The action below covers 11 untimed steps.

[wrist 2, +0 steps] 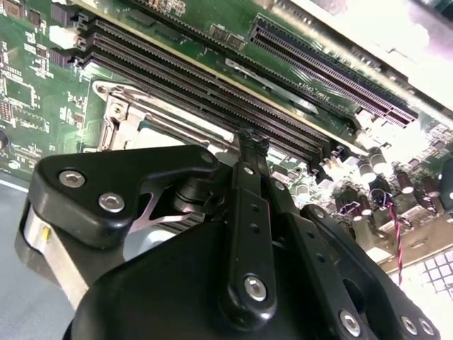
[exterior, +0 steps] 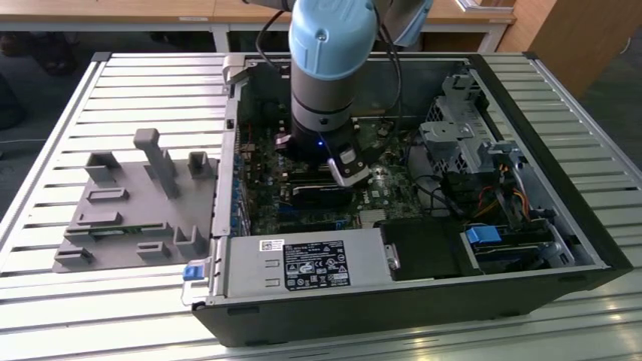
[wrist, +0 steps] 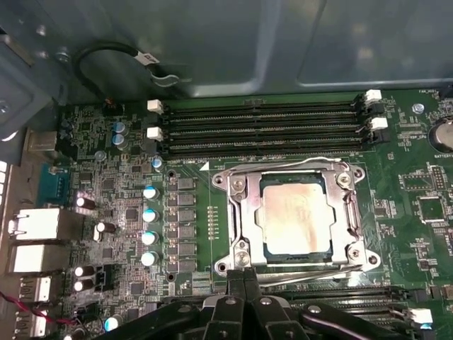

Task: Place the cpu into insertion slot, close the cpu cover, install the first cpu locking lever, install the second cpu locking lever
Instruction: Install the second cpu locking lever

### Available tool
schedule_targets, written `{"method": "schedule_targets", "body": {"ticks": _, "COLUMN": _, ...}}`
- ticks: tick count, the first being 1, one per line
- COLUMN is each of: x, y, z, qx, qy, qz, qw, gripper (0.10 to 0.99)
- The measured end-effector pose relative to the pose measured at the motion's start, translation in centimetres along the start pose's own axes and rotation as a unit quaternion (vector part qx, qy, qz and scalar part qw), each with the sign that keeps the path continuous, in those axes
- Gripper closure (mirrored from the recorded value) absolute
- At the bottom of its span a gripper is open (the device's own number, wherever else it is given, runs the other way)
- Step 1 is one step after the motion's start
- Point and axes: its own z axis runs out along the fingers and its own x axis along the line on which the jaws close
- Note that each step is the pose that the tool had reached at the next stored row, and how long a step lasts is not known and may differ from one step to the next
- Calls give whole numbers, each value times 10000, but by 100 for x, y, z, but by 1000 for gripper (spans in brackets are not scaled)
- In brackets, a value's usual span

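In the first wrist view the cpu [wrist: 294, 212] lies flat in the insertion slot [wrist: 361, 253], its pale metal face showing through the window of the cpu cover [wrist: 244, 212], which is down over it. Thin wire levers run along two opposite sides of the cover, one [wrist: 283, 163] beside the memory slots and one [wrist: 311, 272] on the side nearer my fingers. My gripper [wrist: 245, 278] is shut, with its tips together at the socket's edge close to that nearer lever. Whether it touches the lever is hidden. The second wrist view shows one finger [wrist 2: 251, 184] in front of the socket [wrist 2: 124, 117].
Long black memory slots [wrist: 262, 127] run beside the socket, and a row of capacitors [wrist: 150, 212] stands on another side. In the exterior view the arm [exterior: 326, 75] reaches down into the open computer case [exterior: 561, 226]; a grey fixture [exterior: 131, 210] lies on the slatted table at the exterior view's left.
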Motion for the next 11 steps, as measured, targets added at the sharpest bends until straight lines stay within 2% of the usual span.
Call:
{"method": "schedule_targets", "body": {"ticks": 4, "x": 15, "y": -17, "z": 17, "qx": -84, "qy": 5, "qz": 3, "qw": 10000, "gripper": 980}}
{"method": "schedule_targets", "body": {"ticks": 11, "x": 32, "y": -30, "z": 57, "qx": -96, "qy": 6, "qz": 4, "qw": 10000, "gripper": 980}}
